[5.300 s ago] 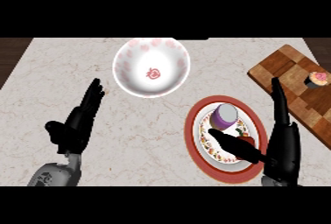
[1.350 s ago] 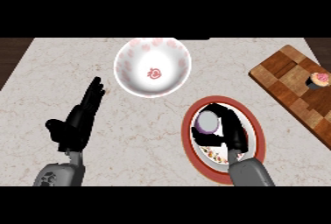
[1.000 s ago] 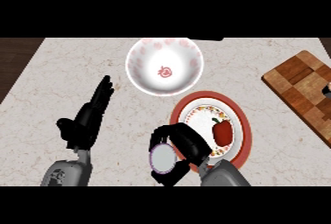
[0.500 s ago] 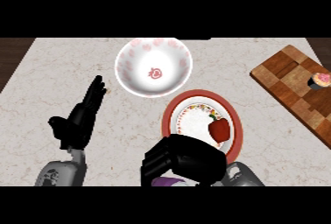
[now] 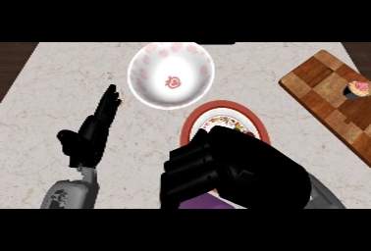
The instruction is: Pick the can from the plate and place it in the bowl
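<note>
My right hand (image 5: 232,169) fills the lower middle of the head view, close under the camera, with its fingers curled round the purple can (image 5: 206,204). Only a sliver of the can shows beneath the hand at the lower edge. The red-rimmed plate (image 5: 217,109) lies behind the hand, its near half hidden. The white bowl (image 5: 172,74) with pink marks sits just beyond the plate, up and to the left, with nothing in it. My left hand (image 5: 91,132) rests open at the left, fingers up.
A wooden cutting board (image 5: 330,95) lies at the right edge of the counter with a small cupcake (image 5: 357,89) on it. Pale marble counter (image 5: 43,88) surrounds the bowl and the plate.
My right hand closed on the can on the plate, lifted it off and drew it back toward the camera. The plate now shows without the can. The left hand stayed where it was.
</note>
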You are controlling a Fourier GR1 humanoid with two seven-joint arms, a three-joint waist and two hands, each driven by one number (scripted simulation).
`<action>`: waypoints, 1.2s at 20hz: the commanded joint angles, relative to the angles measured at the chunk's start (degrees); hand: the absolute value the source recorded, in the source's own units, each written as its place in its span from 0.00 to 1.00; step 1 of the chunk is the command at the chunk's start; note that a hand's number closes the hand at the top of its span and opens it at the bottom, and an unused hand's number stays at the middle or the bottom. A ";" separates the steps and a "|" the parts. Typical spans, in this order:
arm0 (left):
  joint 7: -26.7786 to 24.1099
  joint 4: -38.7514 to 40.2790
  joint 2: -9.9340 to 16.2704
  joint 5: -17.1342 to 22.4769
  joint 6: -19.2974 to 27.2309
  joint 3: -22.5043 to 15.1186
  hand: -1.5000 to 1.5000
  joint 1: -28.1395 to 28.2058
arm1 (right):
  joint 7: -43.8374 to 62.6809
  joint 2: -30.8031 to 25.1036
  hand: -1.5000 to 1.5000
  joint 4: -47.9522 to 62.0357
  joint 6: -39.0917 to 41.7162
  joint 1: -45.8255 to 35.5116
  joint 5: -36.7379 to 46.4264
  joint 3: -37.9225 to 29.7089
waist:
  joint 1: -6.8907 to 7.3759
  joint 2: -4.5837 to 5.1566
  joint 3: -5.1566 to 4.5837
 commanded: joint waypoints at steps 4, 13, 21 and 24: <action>1.46 -0.21 0.56 0.43 -0.58 0.87 0.50 -1.17 | 14.71 3.47 1.00 5.53 -9.44 -16.95 -2.10 -2.18 | 0.54 0.04 -0.04; -4.39 0.94 -1.60 -1.65 0.38 -1.41 0.50 2.82 | 4.54 2.28 1.00 24.78 -10.76 -26.98 7.95 -6.38 | 0.91 0.31 -0.03; -0.46 -0.33 -1.18 -0.94 0.46 -0.31 0.50 -0.71 | -10.45 1.13 1.00 45.99 -19.31 -32.00 23.44 -2.97 | 1.79 0.67 -0.03; -1.29 1.35 -1.27 -0.73 -0.37 -0.48 0.50 -1.49 | -16.09 -0.20 1.00 55.32 -21.37 -35.06 24.11 -7.00 | 1.56 0.70 -0.02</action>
